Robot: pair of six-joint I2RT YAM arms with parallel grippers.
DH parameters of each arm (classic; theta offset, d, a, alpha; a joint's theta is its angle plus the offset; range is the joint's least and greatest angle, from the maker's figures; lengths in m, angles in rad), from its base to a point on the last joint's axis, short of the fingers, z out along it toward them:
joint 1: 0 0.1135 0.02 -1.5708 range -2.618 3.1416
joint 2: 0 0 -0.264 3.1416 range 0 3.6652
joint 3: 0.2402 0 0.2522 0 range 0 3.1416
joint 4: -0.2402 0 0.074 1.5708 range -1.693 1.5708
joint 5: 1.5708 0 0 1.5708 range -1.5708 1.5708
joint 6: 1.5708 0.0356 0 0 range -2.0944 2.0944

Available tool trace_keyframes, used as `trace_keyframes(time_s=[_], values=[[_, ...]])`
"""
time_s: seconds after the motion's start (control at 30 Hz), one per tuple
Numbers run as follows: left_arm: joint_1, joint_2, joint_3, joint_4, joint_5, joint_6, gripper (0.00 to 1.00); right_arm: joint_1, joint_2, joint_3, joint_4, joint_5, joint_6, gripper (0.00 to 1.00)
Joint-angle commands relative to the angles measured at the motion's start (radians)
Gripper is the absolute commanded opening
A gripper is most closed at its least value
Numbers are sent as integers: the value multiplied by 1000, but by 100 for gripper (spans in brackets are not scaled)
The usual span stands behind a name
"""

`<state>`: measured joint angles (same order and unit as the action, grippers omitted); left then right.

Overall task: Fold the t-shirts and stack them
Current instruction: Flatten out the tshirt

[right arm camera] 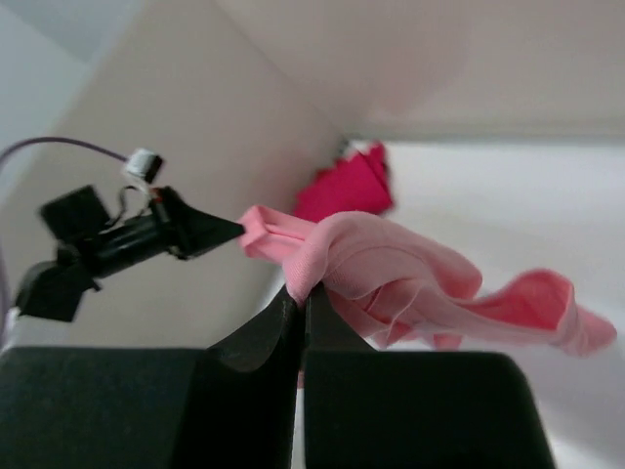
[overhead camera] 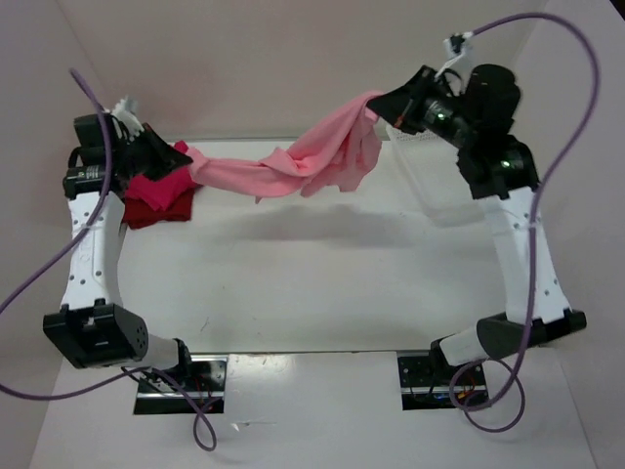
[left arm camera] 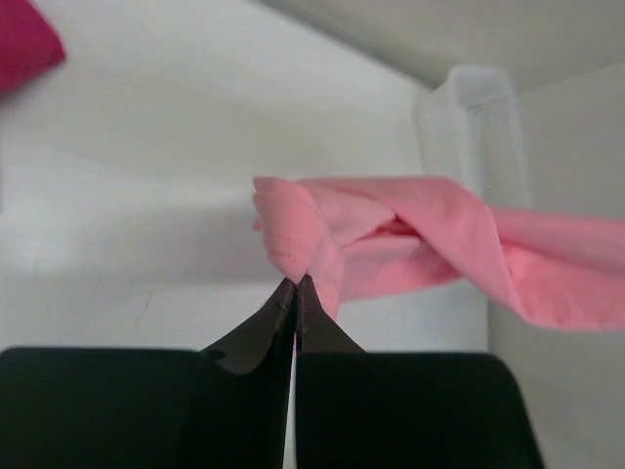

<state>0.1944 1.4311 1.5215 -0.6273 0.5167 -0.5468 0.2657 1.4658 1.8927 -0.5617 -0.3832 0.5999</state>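
Faintly, a basket (left arm camera: 479, 127) is seen at the worktop's (overhead camera: 322, 278) far right corner. The pale pink shirt (overhead camera: 293, 168) is gripped by both left and right jaws.

- Three shirts: one pale pink shirt (overhead camera: 293, 168), one magenta shirt (overhead camera: 158, 186), one dark red shirt (overhead camera: 154, 211).
- Two robot arms: left arm (overhead camera: 93, 239), right arm (overhead camera: 522, 244).
- Two grippers: left gripper (left arm camera: 296, 285), right gripper (right arm camera: 299, 293).
- Two purple cables (overhead camera: 592, 88), one on each arm.
- One white basket (left arm camera: 479, 117).
- One table (overhead camera: 312, 278).
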Motion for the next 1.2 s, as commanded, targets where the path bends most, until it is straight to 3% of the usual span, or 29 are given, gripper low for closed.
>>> trace_keyframes(time_s=[0.0,0.1,0.3,0.43,0.53,0.67,0.73,0.77,0.8,0.83,0.93,1.1,1.17], values=[[28,-107,115,47,88,-96,0,6,-122,159,-15,-80,-2,0],[37,-127,146,23,54,-105,0,15,-134,224,-15,-94,18,0],[37,-138,126,3,-21,-96,0,-55,-75,162,5,-115,0,0],[37,-179,-19,66,-46,-87,0,-126,13,-50,118,-178,-11,0],[37,-212,-263,168,-35,-133,0,-135,140,-166,196,-166,-32,0],[37,-203,-472,277,-26,-156,0,-135,417,-132,220,-117,-32,0],[37,-170,-532,302,-35,-156,0,-135,511,12,144,-66,-32,9],[37,-126,-546,317,-35,-156,0,-135,566,55,116,-57,-32,18],[37,-101,-555,317,-35,-156,0,-135,567,110,90,-33,-32,32],[37,-78,-555,327,-35,-156,0,-135,567,111,80,-20,-32,39],[37,8,-566,359,3,-156,0,-112,415,-88,140,46,-11,50],[51,71,-604,426,64,-199,12,-5,130,-668,297,72,113,49],[100,62,-613,417,65,-209,25,41,82,-801,316,124,152,46]])
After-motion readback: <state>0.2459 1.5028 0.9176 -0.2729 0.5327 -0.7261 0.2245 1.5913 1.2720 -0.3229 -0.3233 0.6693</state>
